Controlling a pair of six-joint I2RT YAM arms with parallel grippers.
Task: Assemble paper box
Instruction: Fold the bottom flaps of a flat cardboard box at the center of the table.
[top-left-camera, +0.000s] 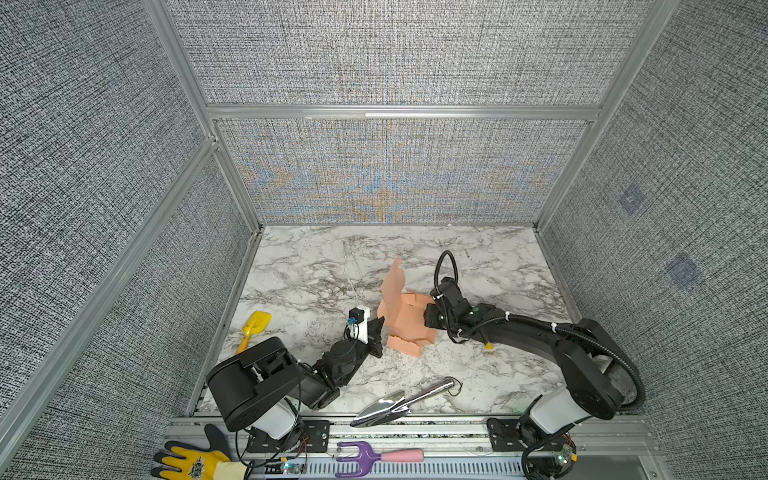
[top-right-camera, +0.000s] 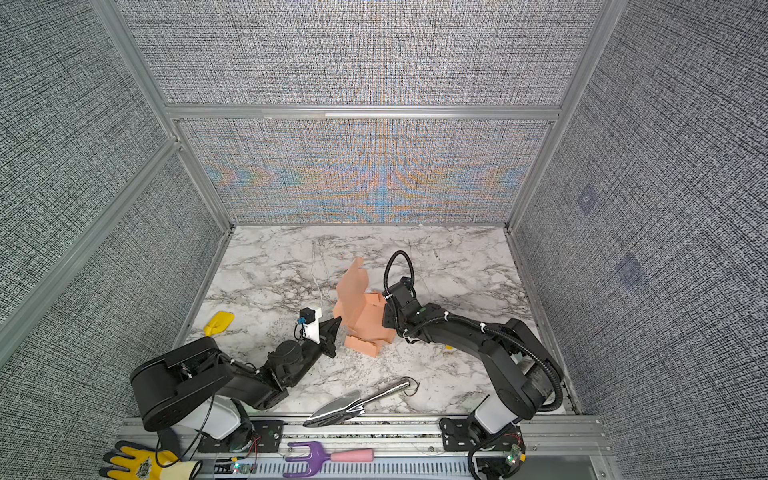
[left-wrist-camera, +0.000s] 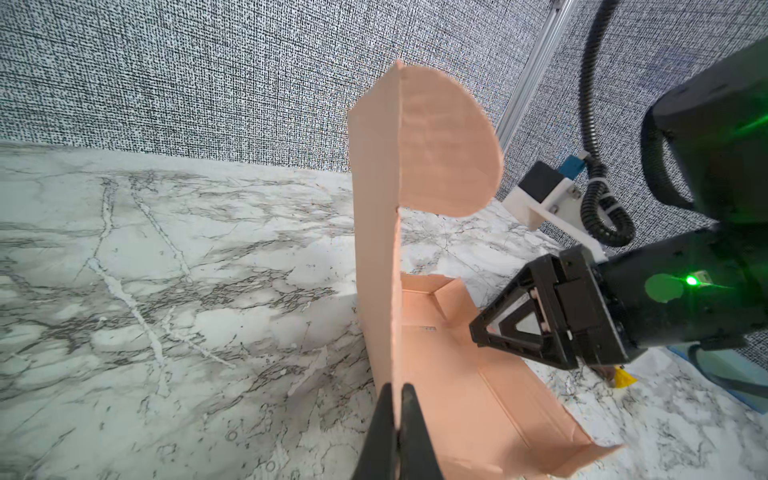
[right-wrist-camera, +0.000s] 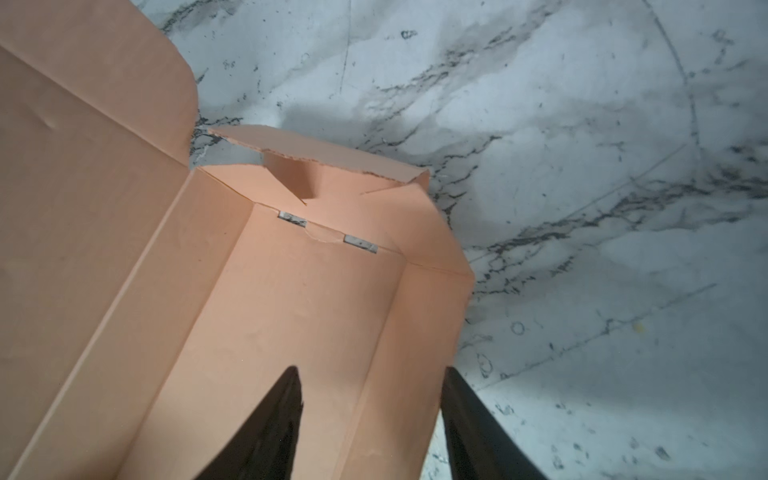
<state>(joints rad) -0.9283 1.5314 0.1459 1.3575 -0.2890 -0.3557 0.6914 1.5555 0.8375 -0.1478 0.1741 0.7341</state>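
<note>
Both grippers work the paper box (top-left-camera: 405, 320), mid-way across the marble table (top-left-camera: 316, 270). Our left gripper (left-wrist-camera: 397, 388) is clenched on the upright lid panel (left-wrist-camera: 376, 232), likely to steady it. Our right gripper (right-wrist-camera: 372, 370) is spread astride a side wall (right-wrist-camera: 419, 316), possibly not touching.

The left arm (top-left-camera: 266, 374) is reaching from the near left toward the middle, with its wrist (top-left-camera: 345, 357) nearly level well above the surface. The left gripper (left-wrist-camera: 397, 399) is pinching its jaws tight on an upright panel of the paper box (left-wrist-camera: 376, 249). The right arm (top-left-camera: 536, 332) is stretching leftward from the near right, its wrist (top-left-camera: 457, 311) angling downward. The right gripper (right-wrist-camera: 372, 374) is holding its fingers (right-wrist-camera: 270, 428) apart, straddling the box's side wall, one finger inside and one outside.
</note>
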